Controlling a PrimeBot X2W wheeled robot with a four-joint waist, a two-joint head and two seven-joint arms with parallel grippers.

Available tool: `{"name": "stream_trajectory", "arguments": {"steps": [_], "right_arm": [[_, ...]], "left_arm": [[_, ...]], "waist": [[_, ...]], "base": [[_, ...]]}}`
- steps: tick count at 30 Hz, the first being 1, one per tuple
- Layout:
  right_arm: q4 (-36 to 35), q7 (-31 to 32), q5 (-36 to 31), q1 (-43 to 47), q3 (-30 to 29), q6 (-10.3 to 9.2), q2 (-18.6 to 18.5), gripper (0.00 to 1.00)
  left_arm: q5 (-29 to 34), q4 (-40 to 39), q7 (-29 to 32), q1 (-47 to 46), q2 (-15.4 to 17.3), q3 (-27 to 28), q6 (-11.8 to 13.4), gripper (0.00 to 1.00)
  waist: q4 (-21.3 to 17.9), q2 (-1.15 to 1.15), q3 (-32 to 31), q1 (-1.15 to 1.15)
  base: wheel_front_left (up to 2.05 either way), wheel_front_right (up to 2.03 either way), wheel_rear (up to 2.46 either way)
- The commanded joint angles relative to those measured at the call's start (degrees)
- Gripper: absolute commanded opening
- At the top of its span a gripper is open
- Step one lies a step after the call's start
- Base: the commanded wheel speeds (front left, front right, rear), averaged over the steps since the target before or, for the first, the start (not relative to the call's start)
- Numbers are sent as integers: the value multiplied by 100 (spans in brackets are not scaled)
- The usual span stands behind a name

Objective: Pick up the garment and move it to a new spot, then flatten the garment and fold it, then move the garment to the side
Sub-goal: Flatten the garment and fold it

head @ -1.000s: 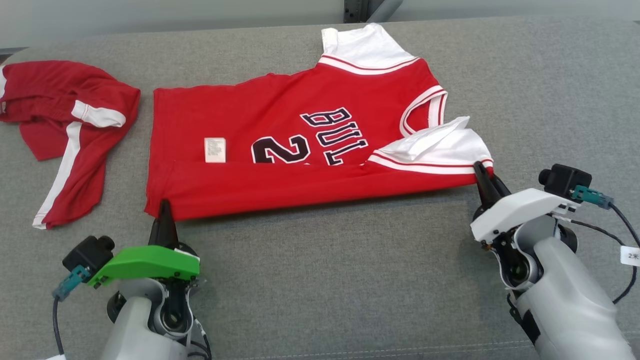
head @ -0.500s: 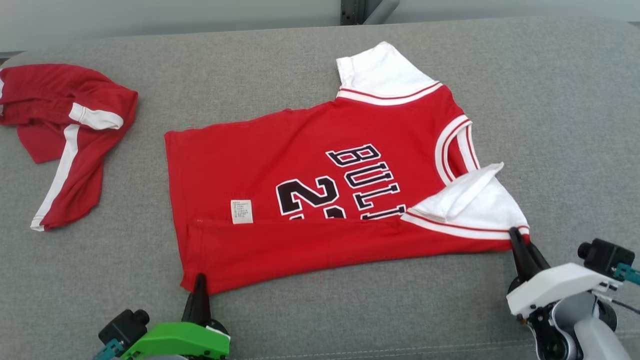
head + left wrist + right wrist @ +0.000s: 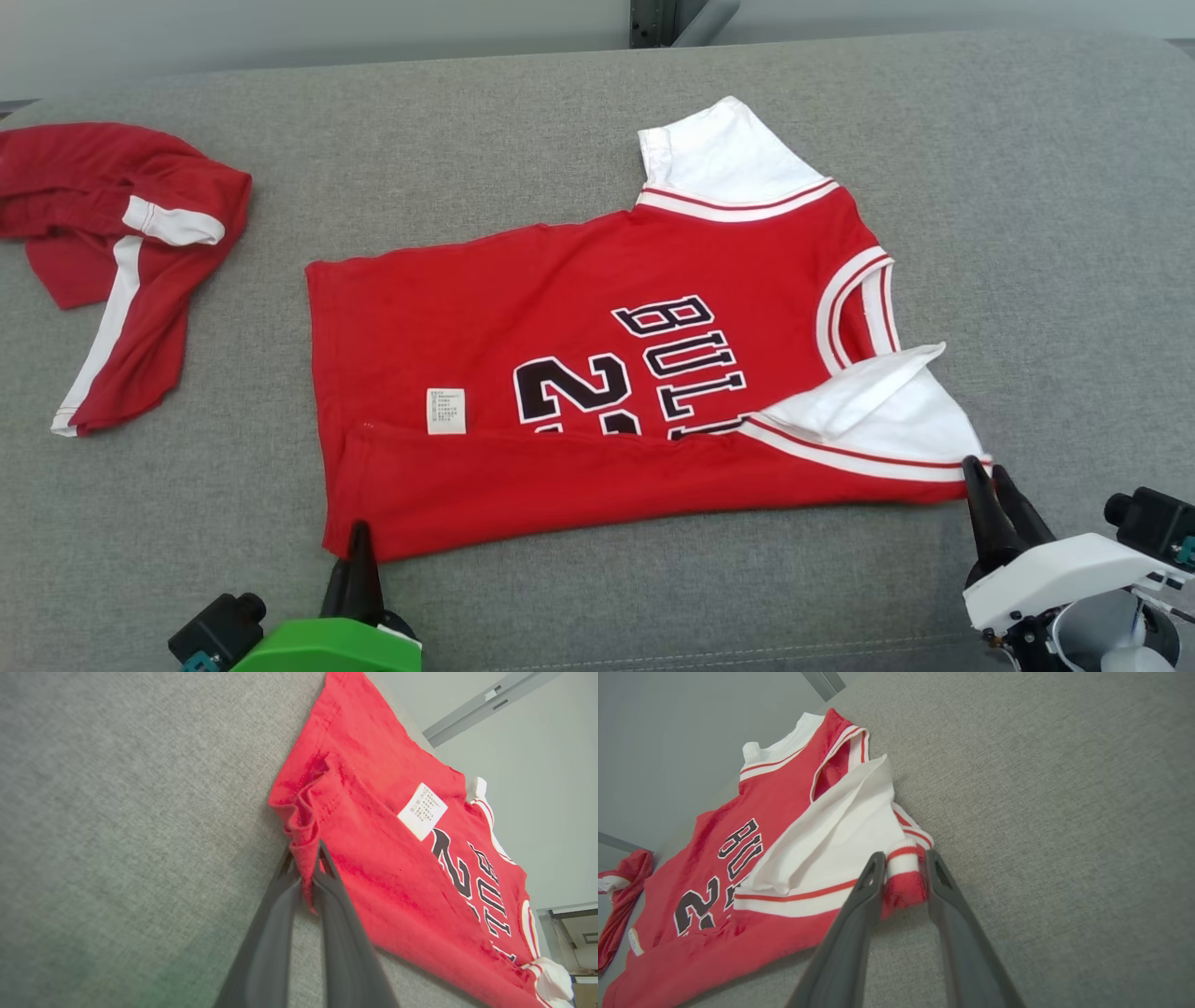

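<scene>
Jersey [image 3: 579,373] lies mid-view on the grey cushion [image 3: 1027,187], collar toward 3 o'clock, its near edge folded up over the number. Left gripper [image 3: 359,546], at 7 o'clock, reads in the head view as two dark fingers, slightly parted, at the hem corner. The left wrist view makes it plain: fingers slightly apart, the bunched hem between them, with the label [image 3: 422,811] just beyond. Right gripper [image 3: 988,471], at 4 o'clock, meets the sleeve. The right wrist view adds that its fingers stand apart, with the striped cuff [image 3: 903,868] bunched between them. Red shorts [image 3: 121,252] lie at 10 o'clock, well apart.
</scene>
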Motion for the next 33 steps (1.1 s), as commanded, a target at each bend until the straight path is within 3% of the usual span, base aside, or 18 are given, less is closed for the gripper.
{"name": "stream_trajectory", "arguments": {"steps": [1, 8, 14, 19, 23, 33], "right_arm": [[-73, 9, -56, 92, -47, -8, -16, 100], [-453, -68, -215, 146, -343, -5, 15, 100], [-793, -18, -568, -154, -330, -5, 3, 100], [-917, 173, -718, -575, -77, -5, -108, 100], [-883, 231, -722, -922, 186, -5, -232, 100], [-728, 163, -614, -1424, 538, -5, -471, 100]], "left_arm": [[143, -50, -16, 102, 88, 30, 45, 100], [544, -690, -15, 43, 446, 129, 288, 100], [1026, -891, 430, -775, 1076, 34, 450, 100], [1380, -433, 1138, -1859, 1631, -183, 383, 100], [1499, 144, 1548, -2589, 1826, -287, 295, 100], [1587, 1242, 1790, -3558, 1912, -466, 42, 100]], "waist": [[-7, 0, 3, 0], [-83, 0, 81, 0], [-168, 0, 323, 0], [-305, 0, 671, 0], [-428, 0, 940, 0], [-598, 0, 1324, 0]], "base": [[0, 0, 0], [0, 0, 0], [0, 0, 0], [0, 0, 0], [0, 0, 0], [0, 0, 0]]}}
